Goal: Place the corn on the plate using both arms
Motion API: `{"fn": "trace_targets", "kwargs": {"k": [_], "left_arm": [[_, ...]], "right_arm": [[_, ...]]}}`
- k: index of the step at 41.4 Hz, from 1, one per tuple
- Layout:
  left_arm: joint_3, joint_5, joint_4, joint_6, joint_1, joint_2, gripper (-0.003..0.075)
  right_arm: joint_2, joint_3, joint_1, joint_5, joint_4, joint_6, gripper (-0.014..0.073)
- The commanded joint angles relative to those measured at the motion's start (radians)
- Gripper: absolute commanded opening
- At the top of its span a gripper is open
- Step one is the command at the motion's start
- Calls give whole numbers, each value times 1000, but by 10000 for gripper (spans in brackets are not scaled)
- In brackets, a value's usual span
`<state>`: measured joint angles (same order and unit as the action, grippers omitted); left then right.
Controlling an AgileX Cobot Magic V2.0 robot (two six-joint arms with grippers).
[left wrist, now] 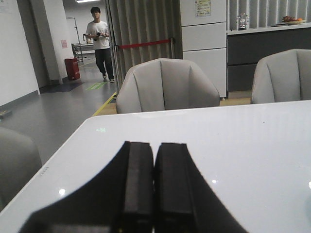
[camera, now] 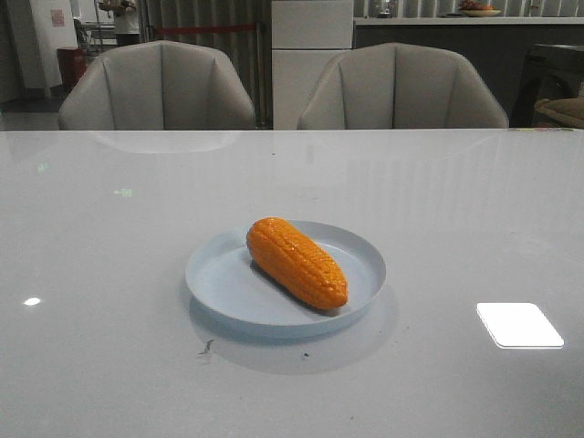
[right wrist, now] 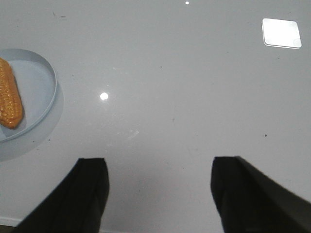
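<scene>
The orange corn (camera: 297, 262) lies on the pale blue plate (camera: 219, 274) at the middle of the white table, tapered end toward the front right. Neither arm shows in the front view. In the right wrist view the corn (right wrist: 9, 99) and the plate (right wrist: 41, 92) sit at the frame's edge, well apart from my right gripper (right wrist: 158, 167), which is open and empty above bare table. My left gripper (left wrist: 154, 150) is shut with nothing between its fingers, over the table's edge area; the corn is out of its view, and only the plate's edge shows.
Two grey chairs (camera: 157, 87) (camera: 401, 88) stand behind the table's far edge. A bright light reflection (camera: 518, 325) lies on the table at the front right. A person (left wrist: 101, 41) walks in the background of the left wrist view.
</scene>
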<state>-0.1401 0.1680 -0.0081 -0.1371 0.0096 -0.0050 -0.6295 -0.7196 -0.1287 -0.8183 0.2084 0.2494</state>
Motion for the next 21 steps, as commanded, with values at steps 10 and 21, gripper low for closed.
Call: {"fn": "trace_targets", "kwargs": {"k": [10, 21], "left_arm": [[121, -202, -3, 9, -2, -17, 96], [184, -159, -3, 9, -2, -17, 96]], "right_arm": [[-1, -29, -5, 67, 16, 7, 552], [-1, -29, -5, 67, 16, 7, 552]]}}
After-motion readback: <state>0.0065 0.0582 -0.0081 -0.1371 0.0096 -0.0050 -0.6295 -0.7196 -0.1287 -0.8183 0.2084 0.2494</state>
